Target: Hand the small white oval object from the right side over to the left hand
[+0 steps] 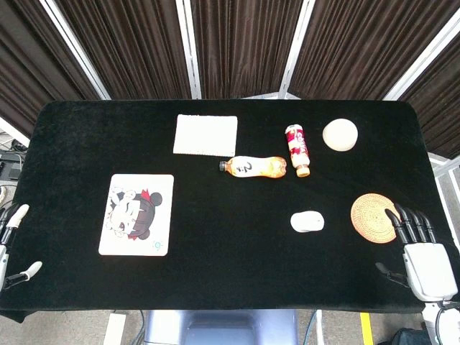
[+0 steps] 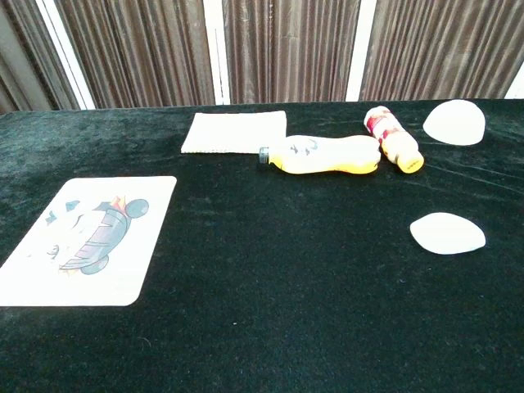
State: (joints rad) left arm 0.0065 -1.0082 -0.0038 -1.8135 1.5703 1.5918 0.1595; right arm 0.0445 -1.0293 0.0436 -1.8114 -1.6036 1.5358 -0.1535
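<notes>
A black-draped table [image 1: 230, 251] fills the head view, backed by dark pleated curtains [image 1: 237, 43]. Largest on it is a cartoon-printed mat [image 1: 136, 214] lying flat toward the robot's left, with a white folded cloth [image 1: 205, 134] farther back near the middle. An orange bottle [image 1: 255, 167] lies on its side just in front of the cloth, its black cap pointing left; its base end sits just beside a smaller red-and-white bottle [image 1: 297, 149], also on its side and angled toward the back, and from the chest view the two appear to touch. A round woven coaster [image 1: 374, 217] rests near the right edge, and a pale round object [image 1: 340, 134] sits well behind it.

The small white oval object [image 1: 307, 221] lies on the table just left of the coaster, untouched by either hand; the chest view shows it low on the right, alone on the black surface.

The right hand [image 1: 422, 251] is raised at the table's right front corner, palm down, dark fingers [image 1: 410, 223] extended and slightly apart, their tips seen against the coaster's near edge, holding nothing. Of the left hand [image 1: 13, 244] only pale fingertips show at the left edge, seemingly spread and empty, though most of it lies out of frame.
</notes>
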